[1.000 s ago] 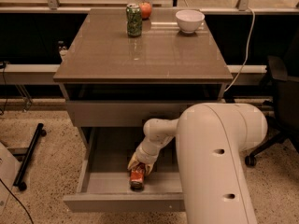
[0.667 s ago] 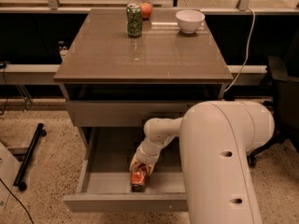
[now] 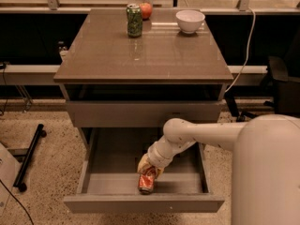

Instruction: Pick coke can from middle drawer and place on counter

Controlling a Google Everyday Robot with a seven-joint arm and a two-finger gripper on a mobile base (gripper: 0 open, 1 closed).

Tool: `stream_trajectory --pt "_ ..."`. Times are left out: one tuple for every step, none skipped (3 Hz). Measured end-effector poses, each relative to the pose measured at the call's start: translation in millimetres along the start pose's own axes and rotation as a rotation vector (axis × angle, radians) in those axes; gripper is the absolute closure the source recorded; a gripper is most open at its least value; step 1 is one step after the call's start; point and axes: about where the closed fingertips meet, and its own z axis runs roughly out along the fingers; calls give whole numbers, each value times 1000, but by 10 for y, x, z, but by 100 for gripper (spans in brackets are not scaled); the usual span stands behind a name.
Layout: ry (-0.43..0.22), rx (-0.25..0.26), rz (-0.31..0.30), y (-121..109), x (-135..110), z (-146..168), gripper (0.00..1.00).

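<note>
Wide, shallow grey-brown middle drawer (image 3: pixel 115 149), pulled out beneath a closed matching flat drawer front (image 3: pixel 117 114): holds one small red aluminium coke can (image 3: pixel 147 182), near the front wall at about mid-width, with bare floor to its left and behind it. White arm's gripper (image 3: pixel 148 166) reaches down from the right, clamped around the can's upper end. Glossy brown-grey counter (image 3: pixel 140 60): green soda can (image 3: pixel 134 20), red apple (image 3: pixel 146 9) and white bowl (image 3: pixel 190 21) along the far edge, near half bare.
</note>
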Motion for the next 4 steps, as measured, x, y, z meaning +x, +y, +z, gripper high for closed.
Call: stream_trajectory --pt "-43 -112 -85 68 204 -313 100" --pt "-147 -216 -202 128 339 -863 100" --pt "-276 -277 -314 57 398 -1592 100" --pt "-403 -302 -449 27 454 -2357 100"
